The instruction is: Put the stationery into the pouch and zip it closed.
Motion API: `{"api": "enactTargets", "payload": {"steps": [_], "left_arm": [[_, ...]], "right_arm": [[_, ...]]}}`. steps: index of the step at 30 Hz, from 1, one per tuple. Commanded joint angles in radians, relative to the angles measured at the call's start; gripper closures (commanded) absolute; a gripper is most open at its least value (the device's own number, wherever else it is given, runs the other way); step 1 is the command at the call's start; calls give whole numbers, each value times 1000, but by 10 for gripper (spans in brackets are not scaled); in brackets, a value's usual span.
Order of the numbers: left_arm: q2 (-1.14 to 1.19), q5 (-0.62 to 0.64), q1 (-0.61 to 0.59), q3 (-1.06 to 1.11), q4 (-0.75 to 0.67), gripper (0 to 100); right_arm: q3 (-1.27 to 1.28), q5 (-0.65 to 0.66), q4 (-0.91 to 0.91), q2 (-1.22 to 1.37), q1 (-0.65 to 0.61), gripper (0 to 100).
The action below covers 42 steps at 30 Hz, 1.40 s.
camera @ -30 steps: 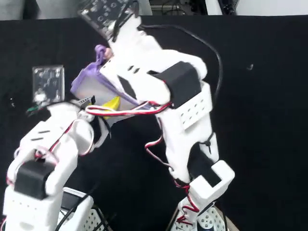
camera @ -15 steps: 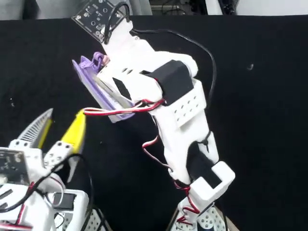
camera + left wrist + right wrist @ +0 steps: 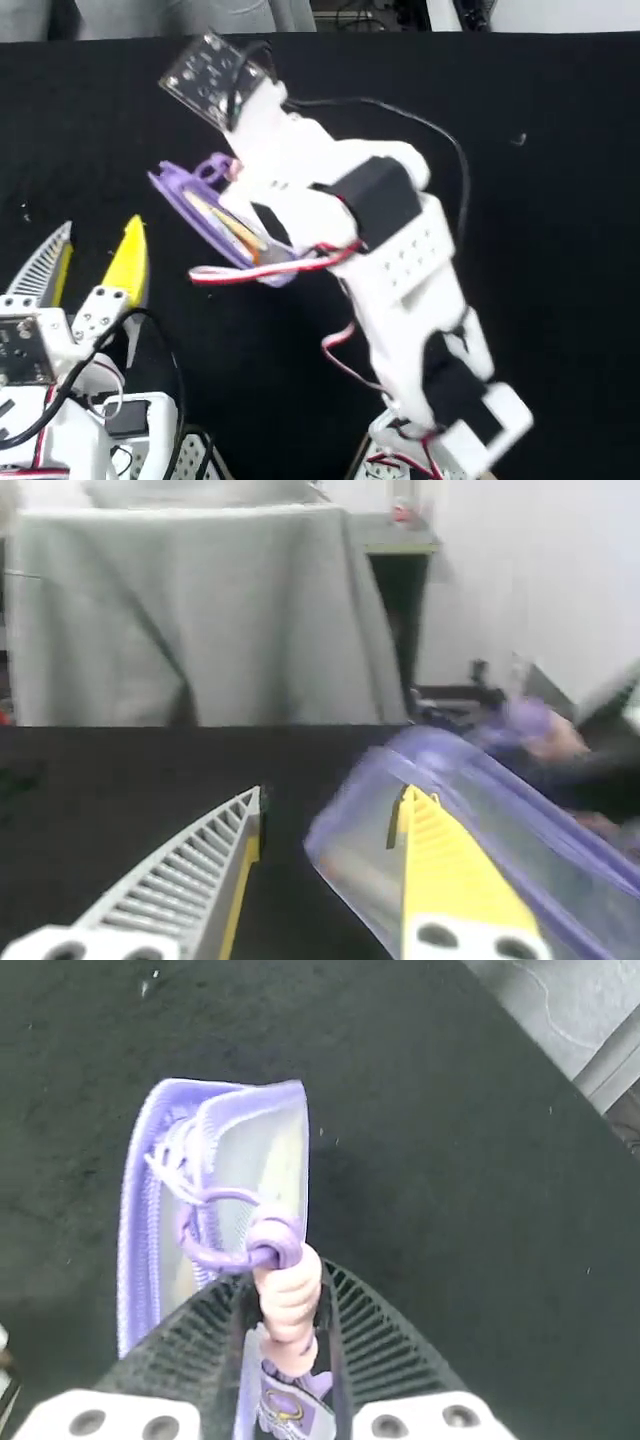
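High view | right hand clamped on pouch | left hand apart, nearby | black table

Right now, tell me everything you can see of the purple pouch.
The pouch is a flat case with a purple fabric rim and zip and a clear plastic face; something yellowish shows inside. It hangs tilted, seemingly lifted off the black table. A purple cord loop ties a pink charm to its zip end, where the right gripper is shut on it. Whether the zip is closed cannot be told.
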Motion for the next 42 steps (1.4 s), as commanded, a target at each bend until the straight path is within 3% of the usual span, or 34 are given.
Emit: {"api": "enactTargets", "payload": {"steps": [1, 14, 21, 33, 42], "left_arm": [[5, -12, -51, -50, -34, 776], [5, -18, -53, -22, -8, 776], [-3, -63, 5, 74, 14, 776], [-5, -86, 119, 223, 5, 776], [-5, -83, 223, 197, 14, 776]], "right_arm": [[137, 28, 23, -127, -11, 987], [536, 43, -98, -298, -11, 987], [595, 84, -224, -318, -6, 987], [461, 80, -345, -298, 163, 987], [143, 74, -328, 5, 186, 987]]}}
